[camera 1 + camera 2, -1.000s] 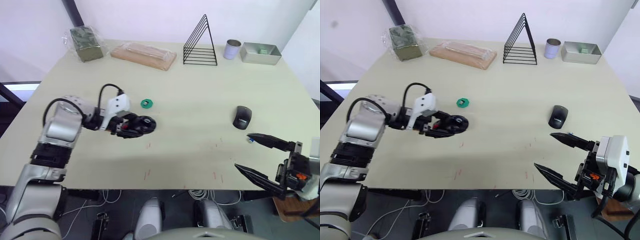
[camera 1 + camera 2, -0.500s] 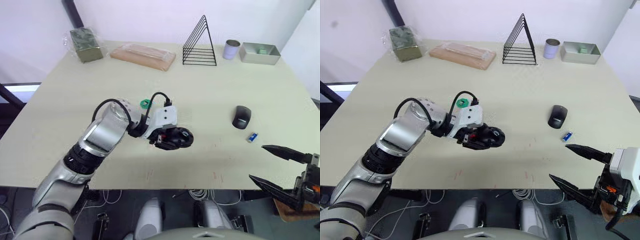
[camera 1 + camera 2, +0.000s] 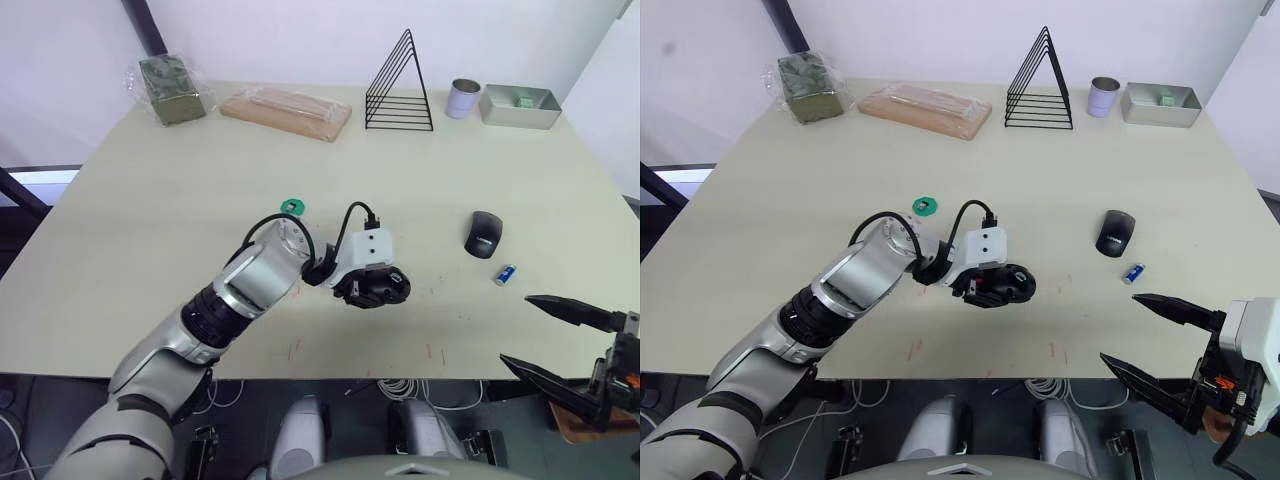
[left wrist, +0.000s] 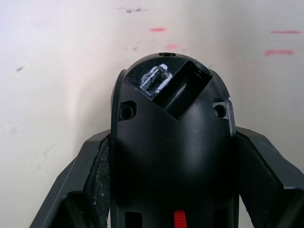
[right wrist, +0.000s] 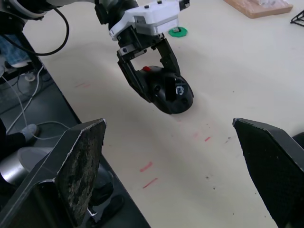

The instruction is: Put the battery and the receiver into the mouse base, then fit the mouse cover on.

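Left gripper (image 3: pixel 385 290) clamps the mouse base (image 3: pixel 1006 284) near the table's (image 3: pixel 200 180) front-middle; right gripper (image 3: pixel 1150 335), jaws wide and empty, must next collect the battery (image 3: pixel 505 274) beside the mouse cover (image 3: pixel 484 234).

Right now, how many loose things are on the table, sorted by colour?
Black or dark grey: 3 (mouse base, mouse cover, wire rack)
Blue: 1 (battery)
Green: 2 (disc, wrapped block)
Silver: 2 (can, tin)
Tan: 1 (board)
Total: 9

Beige table (image 3: pixel 150 190): mouse cover (image 3: pixel 484 235), battery (image 3: pixel 505 274)
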